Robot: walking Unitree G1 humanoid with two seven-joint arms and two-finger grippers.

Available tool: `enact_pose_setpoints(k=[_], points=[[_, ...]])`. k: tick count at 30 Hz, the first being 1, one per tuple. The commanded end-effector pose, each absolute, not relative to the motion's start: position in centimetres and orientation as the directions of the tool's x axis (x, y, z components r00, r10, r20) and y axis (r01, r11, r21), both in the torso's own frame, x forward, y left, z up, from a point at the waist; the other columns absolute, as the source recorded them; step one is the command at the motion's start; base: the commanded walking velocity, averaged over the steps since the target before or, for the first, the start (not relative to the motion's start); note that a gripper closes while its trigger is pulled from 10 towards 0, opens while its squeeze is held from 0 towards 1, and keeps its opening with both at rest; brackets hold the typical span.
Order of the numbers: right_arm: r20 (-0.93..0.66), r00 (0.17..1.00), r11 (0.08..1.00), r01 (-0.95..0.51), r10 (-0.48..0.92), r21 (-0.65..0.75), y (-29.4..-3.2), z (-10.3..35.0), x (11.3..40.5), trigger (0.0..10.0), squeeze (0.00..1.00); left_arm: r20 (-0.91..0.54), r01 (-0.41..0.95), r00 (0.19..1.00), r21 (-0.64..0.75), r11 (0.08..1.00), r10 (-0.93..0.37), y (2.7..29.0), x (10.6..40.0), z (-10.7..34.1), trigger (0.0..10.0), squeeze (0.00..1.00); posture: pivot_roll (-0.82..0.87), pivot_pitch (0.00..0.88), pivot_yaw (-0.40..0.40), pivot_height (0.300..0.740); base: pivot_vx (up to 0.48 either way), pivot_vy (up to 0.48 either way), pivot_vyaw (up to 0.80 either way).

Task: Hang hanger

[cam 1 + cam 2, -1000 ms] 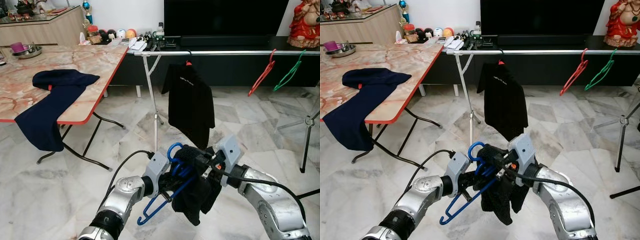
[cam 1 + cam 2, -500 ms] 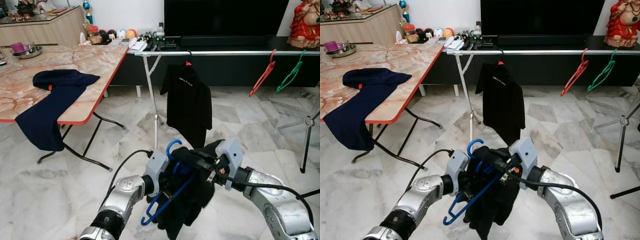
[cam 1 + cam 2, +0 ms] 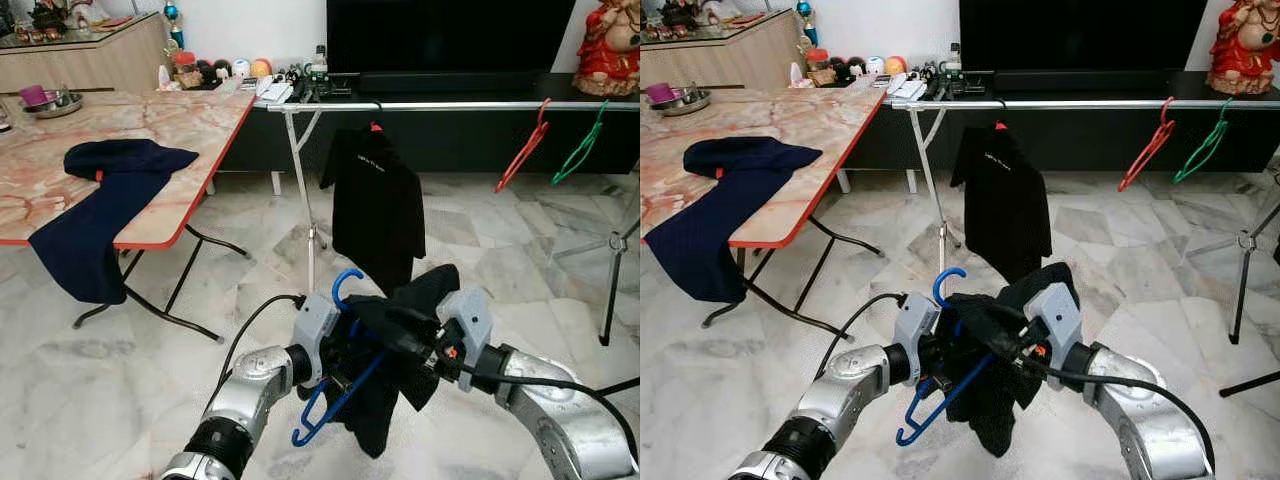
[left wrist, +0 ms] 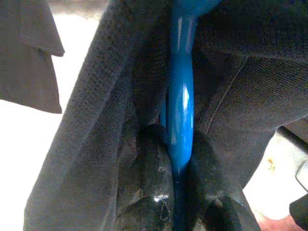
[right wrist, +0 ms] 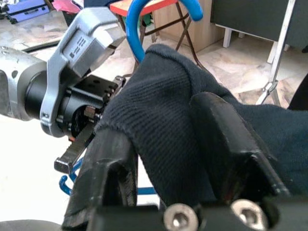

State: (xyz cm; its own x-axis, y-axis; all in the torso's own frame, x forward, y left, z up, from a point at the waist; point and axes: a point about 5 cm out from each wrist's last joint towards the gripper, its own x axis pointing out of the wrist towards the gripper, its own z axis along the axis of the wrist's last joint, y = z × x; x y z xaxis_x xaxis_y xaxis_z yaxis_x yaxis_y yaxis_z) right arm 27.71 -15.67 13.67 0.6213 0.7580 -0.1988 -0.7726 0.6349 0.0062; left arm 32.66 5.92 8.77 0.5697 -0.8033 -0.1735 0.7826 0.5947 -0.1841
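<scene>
The shirt (image 3: 378, 205) on the rail (image 3: 480, 105) carries a small pale chest print, too small to read; no other writing can be made out.

The hanger (image 3: 338, 375) is blue and sits low in front of the robot, above the marble floor (image 3: 130, 380), hook up, with a dark cloth (image 3: 405, 350) draped over it. The left hand (image 3: 335, 352) holds it: in the left wrist view its fingers (image 4: 154, 192) press together on the blue bar (image 4: 180, 106), cloth on both sides. The right hand (image 3: 415, 345) meets it from the other side; the right wrist view shows its fingers (image 5: 226, 139) open around a fold of the cloth (image 5: 163, 125), the blue hook (image 5: 159, 14) arching just behind and the left wrist's silver housing (image 5: 77, 67) close by.

Further along the rail hang a red hanger (image 3: 525, 145) and a green hanger (image 3: 580, 140), both bare. To the left stands a marble-topped counter (image 3: 200, 150) with a red edge, a navy garment (image 3: 100, 210) trailing over its side. Behind the rail sits a dark TV (image 3: 450, 35) on a low black unit, a red figurine (image 3: 610, 45) at its right end.
</scene>
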Motion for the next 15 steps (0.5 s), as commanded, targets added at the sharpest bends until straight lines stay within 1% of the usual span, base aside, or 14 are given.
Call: enact_pose_setpoints(k=[1,7,11,15], points=[[-0.214,0.603,0.615,-0.789,0.768,-0.016,-15.6,13.9,27.1,10.0,1.0,-0.118,0.779,0.594,-0.162,0.606,-0.795,6.1,33.3,10.2,10.0,0.0,-0.06,0.045,0.022,0.74,0.0,0.0,0.0],[-0.252,0.602,0.618,-0.786,0.758,-0.017,-16.3,13.5,26.3,10.0,1.0,-0.122,0.772,0.603,-0.16,0.615,-0.788,6.1,33.3,10.1,10.0,0.0,-0.06,0.038,0.022,0.74,0.0,0.0,0.0],[-0.294,0.589,0.615,-0.789,0.753,-0.008,-17.1,12.9,25.3,10.0,1.0,-0.118,0.756,0.624,-0.159,0.634,-0.773,6.2,33.5,10.2,10.0,0.0,-0.06,0.039,0.019,0.74,0.0,0.0,0.0],[-0.309,0.585,0.613,-0.79,0.75,-0.007,-17.4,12.7,24.9,10.0,1.0,-0.118,0.753,0.627,-0.159,0.638,-0.77,6.2,33.6,10.2,10.0,0.0,-0.07,0.042,0.018,0.74,0.0,0.0,0.0]])
